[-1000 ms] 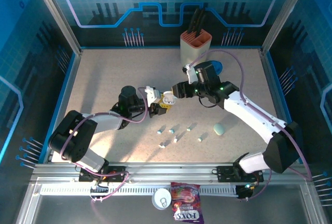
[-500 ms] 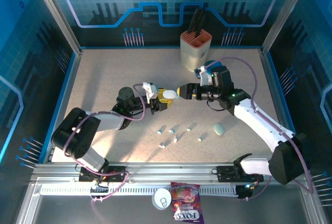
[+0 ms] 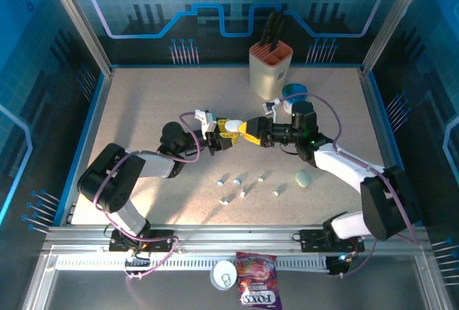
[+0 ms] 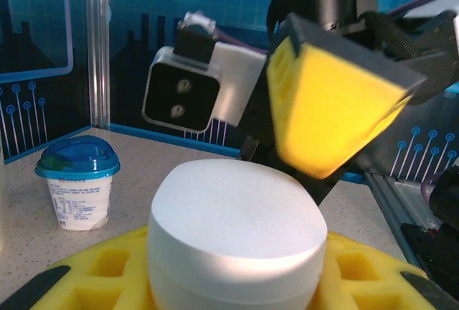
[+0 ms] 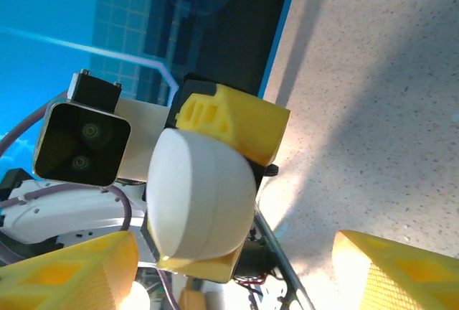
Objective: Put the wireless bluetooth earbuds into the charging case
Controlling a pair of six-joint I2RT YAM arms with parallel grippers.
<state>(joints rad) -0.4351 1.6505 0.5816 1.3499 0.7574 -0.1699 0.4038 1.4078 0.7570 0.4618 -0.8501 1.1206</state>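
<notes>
My left gripper [image 3: 226, 135] is shut on a closed white pebble-shaped charging case [image 3: 234, 125], held above the table's middle. In the left wrist view the case [image 4: 237, 227] sits between my yellow fingers [image 4: 362, 270]. My right gripper [image 3: 251, 130] faces it from the right, open, with its fingers [image 5: 401, 274] spread wide and the case [image 5: 201, 202] just ahead of them, not touched. Several tiny earbuds [image 3: 237, 179] lie scattered on the table below both grippers. A second, pale green case [image 3: 303, 178] lies to their right.
A knife block [image 3: 270, 66] stands at the back with a blue-lidded cup [image 3: 292, 93] beside it; the left wrist view has the cup [image 4: 77, 181] at its left. A snack bag [image 3: 258, 290] and a can [image 3: 224, 274] lie beyond the near rail.
The right arm drew back to the right, then turned its wrist level and came in again facing the case. The left gripper lifted the case slightly toward the back.
</notes>
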